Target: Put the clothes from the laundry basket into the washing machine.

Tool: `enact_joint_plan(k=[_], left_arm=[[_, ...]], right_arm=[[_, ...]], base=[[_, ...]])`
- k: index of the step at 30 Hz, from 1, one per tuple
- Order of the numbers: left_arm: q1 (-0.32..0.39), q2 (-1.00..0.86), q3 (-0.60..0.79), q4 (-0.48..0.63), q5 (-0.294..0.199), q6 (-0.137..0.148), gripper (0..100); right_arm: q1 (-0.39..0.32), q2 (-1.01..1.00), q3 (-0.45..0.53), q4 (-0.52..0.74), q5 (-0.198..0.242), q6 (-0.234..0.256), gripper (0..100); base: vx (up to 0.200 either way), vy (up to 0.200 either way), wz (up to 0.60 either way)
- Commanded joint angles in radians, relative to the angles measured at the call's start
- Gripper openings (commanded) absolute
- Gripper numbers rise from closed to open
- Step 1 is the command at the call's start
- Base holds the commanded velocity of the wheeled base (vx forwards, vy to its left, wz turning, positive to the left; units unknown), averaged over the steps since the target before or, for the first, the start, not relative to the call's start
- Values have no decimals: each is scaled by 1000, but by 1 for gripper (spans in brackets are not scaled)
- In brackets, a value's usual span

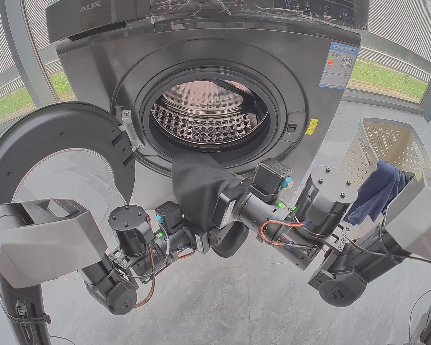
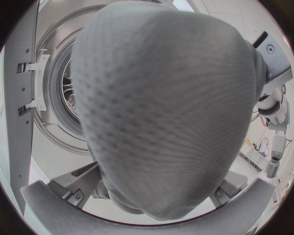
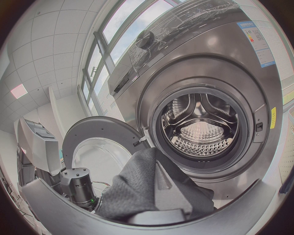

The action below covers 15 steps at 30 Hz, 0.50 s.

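The garment (image 1: pixel 197 183) hangs before the washing machine (image 1: pixel 211 53) opening, door (image 1: pixel 59 134) left, laundry basket (image 1: pixel 392 141) right.

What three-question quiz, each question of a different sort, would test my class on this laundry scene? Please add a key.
1. True or false: the door is shut.
2. What lies in the laundry basket? A: a blue garment. B: a white towel. C: shoes.
3. Fill the gap: the right gripper holds a ___ garment before the drum.
Key:
1. False: the washing machine has its door open.
2. A: the blue garment.
3. Black: the black garment hangs at the opening's lower rim.
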Motion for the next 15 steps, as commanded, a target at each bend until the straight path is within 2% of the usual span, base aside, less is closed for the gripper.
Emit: enact_joint_plan(k=[1, 4, 7, 8, 13, 15], left_arm=[[16, 26, -40, 1, 0, -2, 100], [27, 36, -67, 1, 22, -20, 100], [29, 36, -81, -1, 39, -20, 100], [29, 36, -83, -1, 40, -20, 0], [29, 35, -97, -1, 42, -23, 0], [32, 33, -101, -3, 57, -40, 0]], right_arm=[[5, -16, 19, -3, 0, 0, 0], [3, -14, 33, -6, -1, 3, 0], [3, -16, 44, -9, -6, 9, 0], [2, -16, 47, -10, -12, 11, 0], [-12, -13, 62, -15, -15, 14, 0], [-31, -16, 82, -16, -18, 26, 0]], base=[[0, 0, 0], [0, 0, 0], [0, 0, 0], [0, 0, 0], [0, 0, 0], [0, 0, 0]])
